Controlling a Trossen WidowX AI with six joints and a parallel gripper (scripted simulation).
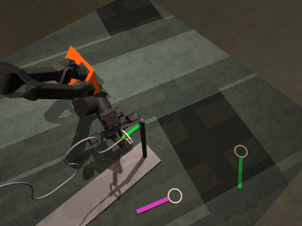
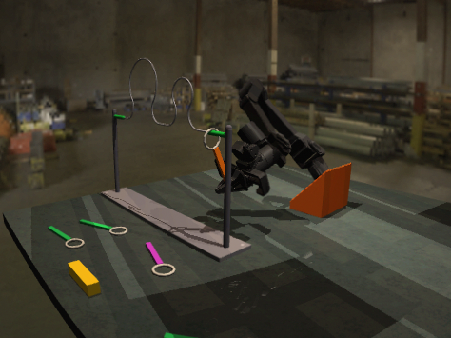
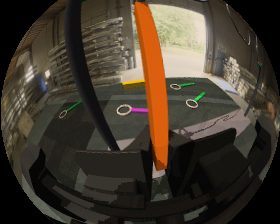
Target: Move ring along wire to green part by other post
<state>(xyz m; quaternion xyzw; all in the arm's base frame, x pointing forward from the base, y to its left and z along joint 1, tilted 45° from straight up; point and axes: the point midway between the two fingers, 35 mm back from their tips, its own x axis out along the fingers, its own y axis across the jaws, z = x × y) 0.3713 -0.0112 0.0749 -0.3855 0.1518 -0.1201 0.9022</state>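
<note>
Exterior view | fingers (image 1: 122, 145) (image 2: 225, 186) shut on orange handle (image 1: 126, 139) (image 2: 219, 161) (image 3: 156, 90) | ring (image 1: 129, 137) (image 2: 205, 139) around wire, at inner end of green part (image 1: 134, 131) (image 2: 218, 133) near post (image 1: 143, 140) (image 2: 228, 186) (image 3: 82, 75) | step, I judge: arriving | next: settle ring fully on green, then release gently

Arm reaches from its base, top view, toward 5 o'clock at the wrist; elbow raised and bent. Gripper (image 1: 124, 146) (image 2: 220, 188) (image 3: 159, 162) points toward 8 o'clock in exterior view, fingers closed on the orange handle.
</note>
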